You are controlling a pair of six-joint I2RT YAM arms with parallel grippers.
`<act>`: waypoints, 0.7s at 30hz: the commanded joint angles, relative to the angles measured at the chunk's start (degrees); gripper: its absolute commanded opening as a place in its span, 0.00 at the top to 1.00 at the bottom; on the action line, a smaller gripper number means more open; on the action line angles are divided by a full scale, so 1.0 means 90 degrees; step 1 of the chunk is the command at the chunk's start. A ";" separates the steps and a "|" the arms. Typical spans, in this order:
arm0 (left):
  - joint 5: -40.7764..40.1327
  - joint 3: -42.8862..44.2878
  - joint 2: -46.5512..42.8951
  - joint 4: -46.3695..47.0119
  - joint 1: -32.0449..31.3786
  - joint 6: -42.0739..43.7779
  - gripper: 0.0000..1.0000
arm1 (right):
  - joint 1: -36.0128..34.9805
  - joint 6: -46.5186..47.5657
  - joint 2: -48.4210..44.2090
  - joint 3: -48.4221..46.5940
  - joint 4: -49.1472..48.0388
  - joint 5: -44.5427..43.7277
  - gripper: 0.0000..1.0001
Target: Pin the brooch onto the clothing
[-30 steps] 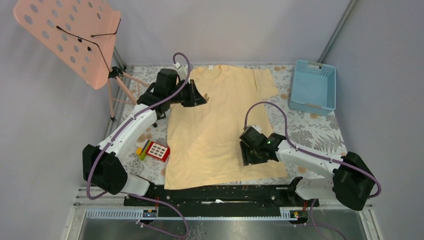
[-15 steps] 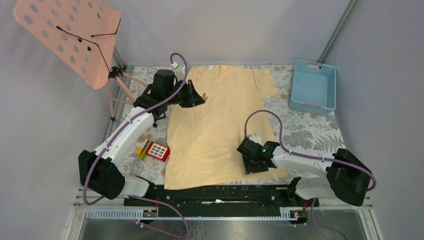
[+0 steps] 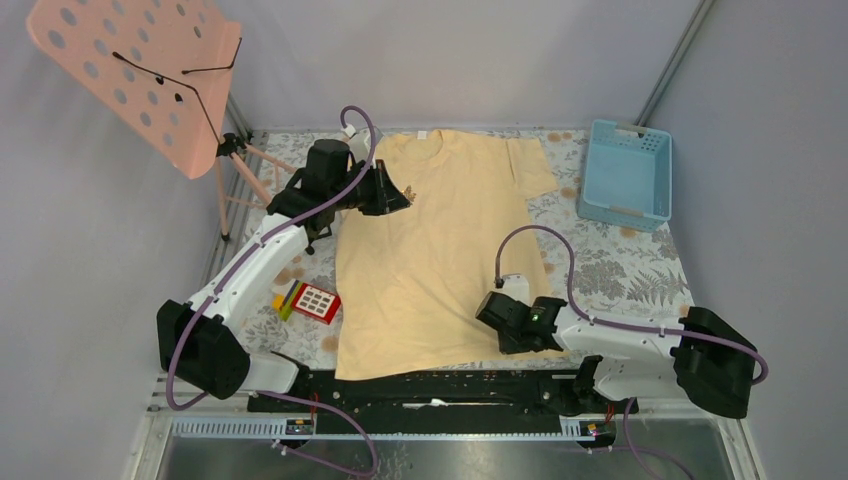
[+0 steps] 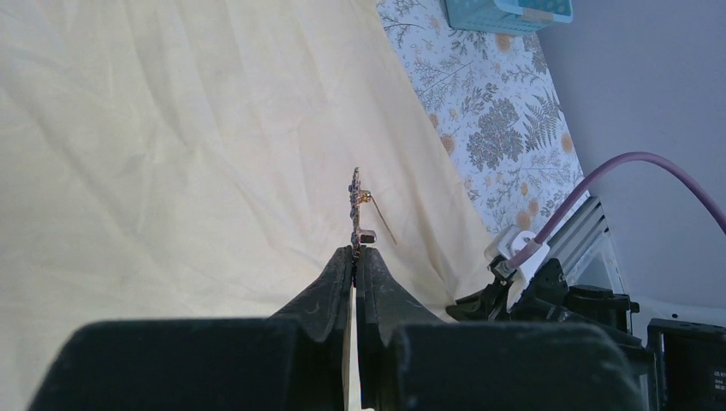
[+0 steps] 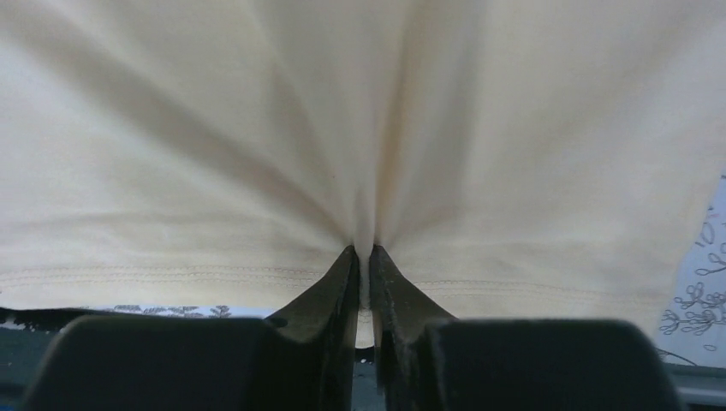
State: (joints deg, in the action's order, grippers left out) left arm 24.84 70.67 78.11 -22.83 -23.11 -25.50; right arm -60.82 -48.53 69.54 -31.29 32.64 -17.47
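The T-shirt lay flat on the table, its near hem clenched between the fingers of the right gripper, so a harder pull risked bunching the cloth or dragging it out from under the pin. The left gripper was clamped on the brooch above the shirt's far left shoulder, edge-on with its pin angled out; so thin a hold could let it twist or slip when pressed down

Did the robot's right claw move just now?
Yes. The right gripper, pinching the T-shirt hem, slid nearer the black front rail, away from the blue basket.
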 commanded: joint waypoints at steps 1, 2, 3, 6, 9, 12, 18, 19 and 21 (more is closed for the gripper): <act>0.0000 -0.0011 -0.0147 0.0308 0.0049 -0.0008 1.00 | -0.0385 -0.0653 0.0024 0.0408 0.0530 0.0868 0.86; -0.0005 -0.0011 -0.0148 0.0310 0.0049 -0.0004 1.00 | -0.0453 -0.0711 -0.0045 0.0393 0.0619 0.0911 0.86; 0.0007 -0.0011 -0.0152 0.0310 0.0049 -0.0008 1.00 | -0.0522 -0.0778 -0.0115 0.0362 0.0727 0.0949 0.87; 0.0032 -0.0010 -0.0145 0.0320 0.0049 -0.0018 1.00 | -0.0773 -0.1033 -0.0336 0.0273 0.1011 0.0993 0.89; 0.0083 -0.0010 -0.0124 0.0327 0.0048 -0.0030 1.00 | -0.1023 -0.1330 -0.0513 0.0185 0.1341 0.0990 0.89; 0.0121 -0.0020 -0.0124 0.0339 0.0049 -0.0051 1.00 | -0.1281 -0.1615 -0.0638 0.0116 0.1655 0.0930 0.90; 0.0162 -0.0025 -0.0111 0.0359 0.0049 -0.0077 1.00 | -0.1628 -0.1945 -0.0724 -0.0015 0.1821 0.0833 0.89; 0.0169 -0.0030 -0.0114 0.0367 0.0049 -0.0076 1.00 | -0.1627 -0.1922 -0.0724 -0.0106 0.1871 0.0751 0.82; 0.0183 -0.0040 -0.0097 0.0373 0.0049 -0.0085 1.00 | -0.1617 -0.1883 -0.0701 -0.0419 0.2068 0.0452 0.66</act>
State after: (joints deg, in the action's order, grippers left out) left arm 25.54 70.67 78.11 -22.61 -23.11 -25.63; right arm -74.70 -63.61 63.55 -30.68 44.97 -10.85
